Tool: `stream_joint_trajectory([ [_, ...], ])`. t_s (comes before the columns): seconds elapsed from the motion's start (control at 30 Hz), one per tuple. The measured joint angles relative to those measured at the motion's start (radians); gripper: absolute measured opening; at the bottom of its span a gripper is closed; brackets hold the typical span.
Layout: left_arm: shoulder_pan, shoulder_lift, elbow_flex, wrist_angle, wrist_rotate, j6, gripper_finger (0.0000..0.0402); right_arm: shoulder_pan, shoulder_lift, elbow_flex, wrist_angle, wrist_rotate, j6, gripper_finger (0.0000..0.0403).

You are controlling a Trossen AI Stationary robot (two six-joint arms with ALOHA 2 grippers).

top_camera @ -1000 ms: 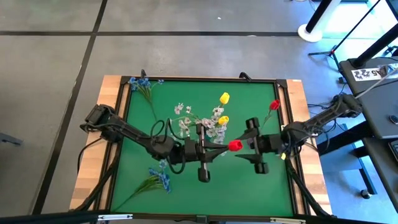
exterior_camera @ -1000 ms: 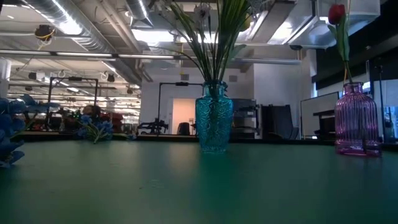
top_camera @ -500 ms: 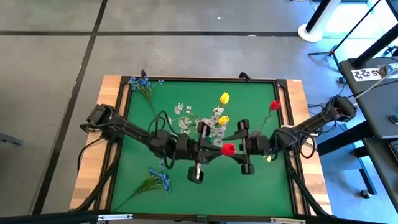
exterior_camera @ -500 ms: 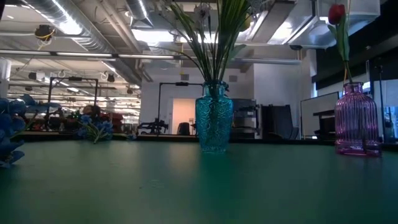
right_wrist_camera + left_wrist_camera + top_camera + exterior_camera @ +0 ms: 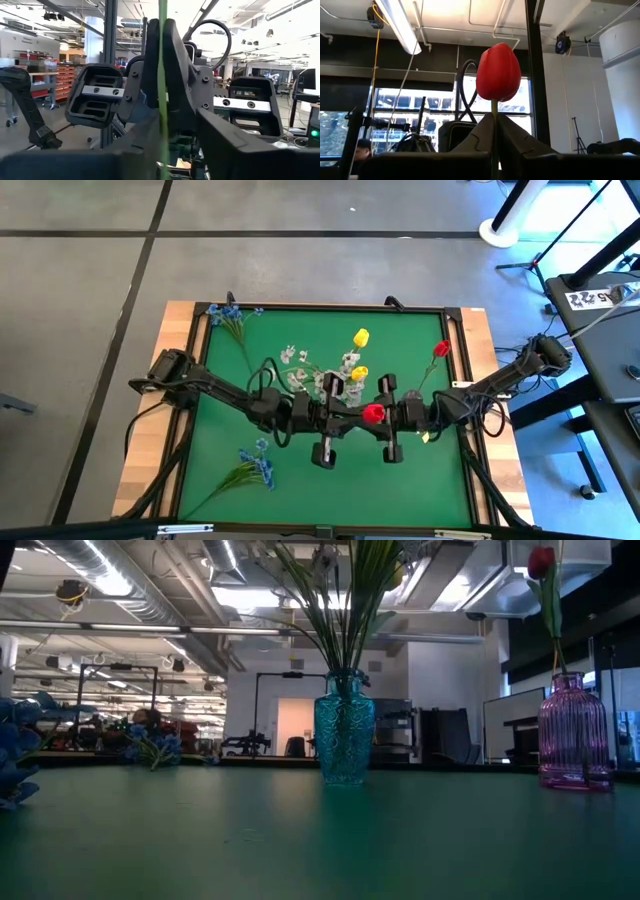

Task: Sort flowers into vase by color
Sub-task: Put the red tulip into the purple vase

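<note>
- Mid-counter, the left gripper (image 5: 352, 416) and right gripper (image 5: 378, 416) meet nose to nose above the green mat, a red tulip (image 5: 373, 413) between them — by the look of it a hand-over.
- The left gripper's jaws are pinched shut on the tulip's stem (image 5: 493, 142), holding the bloom upright so that the other arm can take the stalk.
- The right gripper's jaws flank the same green stem (image 5: 162, 85); whether they have closed on it cannot be told.
- Near the counter's front-left corner lies a blue sprig (image 5: 250, 468), flat on the mat and unsorted.
- Just behind the grippers stands the teal vase (image 5: 344, 740) with white sprigs (image 5: 296, 378) and yellow tulips (image 5: 360, 338), grouped there by colour.
- At the right edge the pink vase (image 5: 575, 735) holds a lone red tulip (image 5: 441, 349), the likely home for the one now aloft.
- At the far-left corner, another blue sprig (image 5: 228, 315) waits.
</note>
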Motion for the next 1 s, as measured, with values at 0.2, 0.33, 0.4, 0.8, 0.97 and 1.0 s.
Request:
stream_joint_trajectory([
  [0.2,-0.001,-0.002,0.000,-0.014,-0.072,0.017,0.0013,0.000,0.000,0.000,-0.006,-0.004,0.005,0.0017],
  [0.33,-0.017,-0.021,0.000,-0.068,-0.125,0.033,0.0040,0.011,-0.016,-0.002,-0.039,0.017,0.030,0.0018],
  [0.4,-0.031,-0.034,0.000,-0.101,-0.136,0.036,0.0059,0.024,-0.041,-0.002,-0.068,0.034,0.047,0.0019],
  [0.8,-0.256,-0.186,0.000,-0.626,-0.342,0.136,0.0142,0.246,-0.353,0.000,-0.575,0.169,0.293,0.0005],
  [0.97,-0.373,-0.189,0.000,-0.803,-0.341,0.116,0.0140,0.365,-0.523,0.000,-0.957,0.469,0.358,0.0007],
  [1.0,-0.391,-0.189,0.000,-0.838,-0.342,0.113,0.0138,0.382,-0.549,0.000,-1.013,0.522,0.387,0.0007],
])
